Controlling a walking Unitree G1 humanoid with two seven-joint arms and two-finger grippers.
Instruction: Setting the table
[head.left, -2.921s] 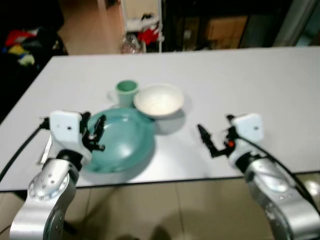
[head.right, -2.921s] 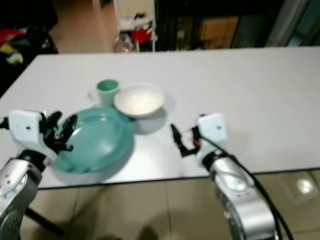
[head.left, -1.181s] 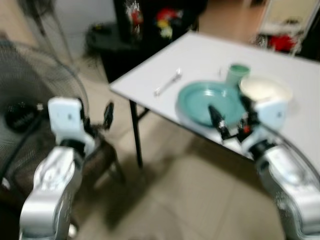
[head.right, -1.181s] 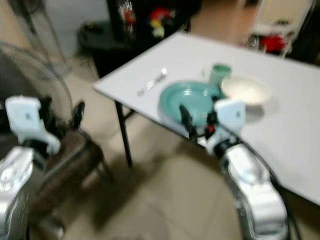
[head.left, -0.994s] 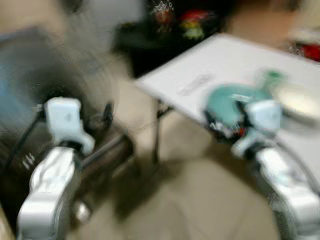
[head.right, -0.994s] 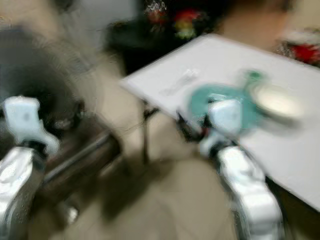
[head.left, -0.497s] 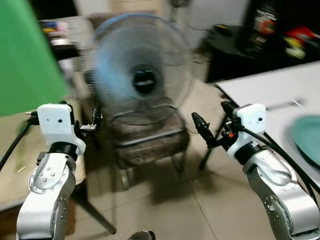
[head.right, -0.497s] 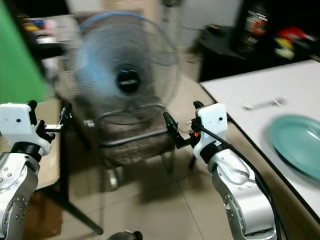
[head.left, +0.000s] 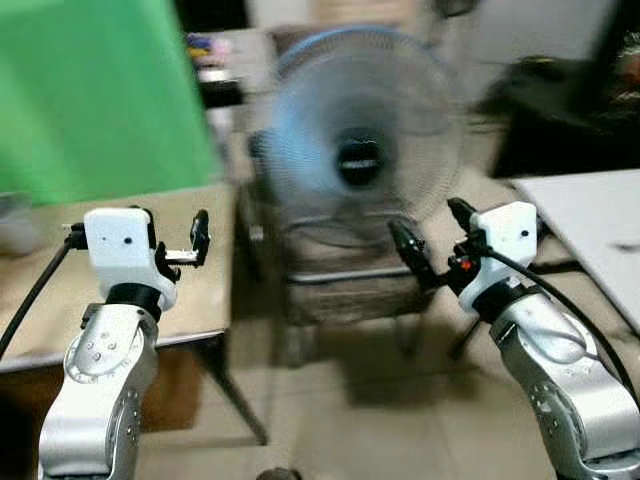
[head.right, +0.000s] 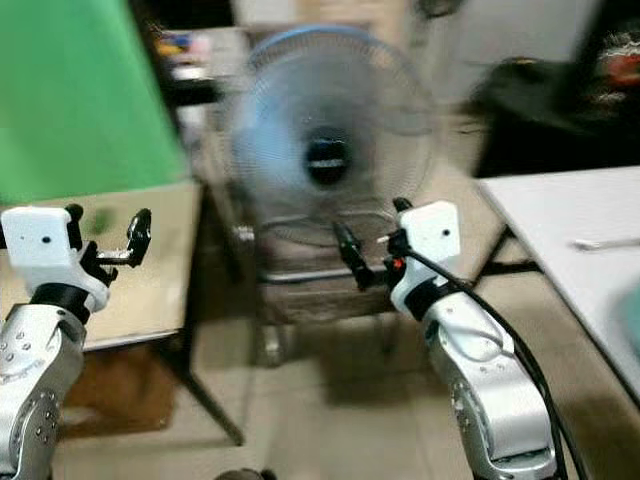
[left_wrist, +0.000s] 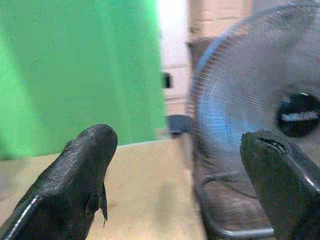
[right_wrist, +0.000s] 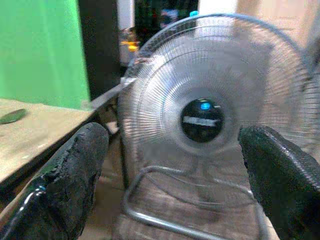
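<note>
One fan (head.left: 360, 160), two empty, spread grippers.

A lived-in room of a home, partly rigged like a small studio. A large standing fan (head.left: 360, 150) sits on a worn chair (head.left: 345, 285) over a beige tiled floor (head.left: 380, 430). A green backdrop (head.left: 95, 90) hangs behind a wooden table (head.left: 190, 290), and a white table (head.left: 600, 215) stands to the right, with cluttered dark shelves (head.left: 215, 60) behind.

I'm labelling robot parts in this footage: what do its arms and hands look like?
Both arms are silver, rounded metal segments. Each wrist carries a white boxy module trailing a black cable. The left hand and right hand each have two long black fingers; a small red spot marks the right wrist.
</note>
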